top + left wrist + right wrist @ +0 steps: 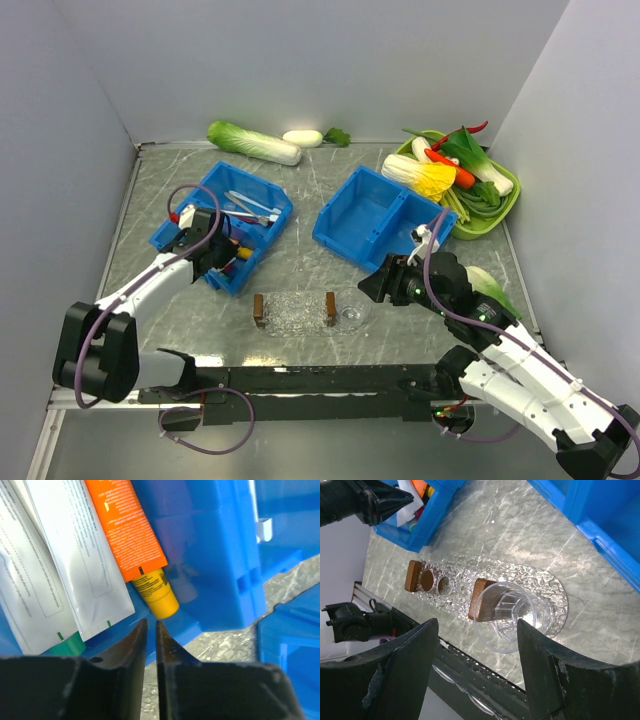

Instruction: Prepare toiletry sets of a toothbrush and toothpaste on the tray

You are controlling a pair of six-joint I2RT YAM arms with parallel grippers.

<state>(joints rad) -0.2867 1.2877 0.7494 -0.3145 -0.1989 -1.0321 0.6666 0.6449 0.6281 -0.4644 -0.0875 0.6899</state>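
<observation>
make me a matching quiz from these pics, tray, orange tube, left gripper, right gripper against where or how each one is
Column one:
1 tray
2 orange tube
3 left gripper
4 right gripper

Column two:
a fingers wide open
b lying in a blue bin
c clear and bumpy
d fingers almost together, nothing between them

Pairs: 1-c, 2-b, 3-d, 4-a
</observation>
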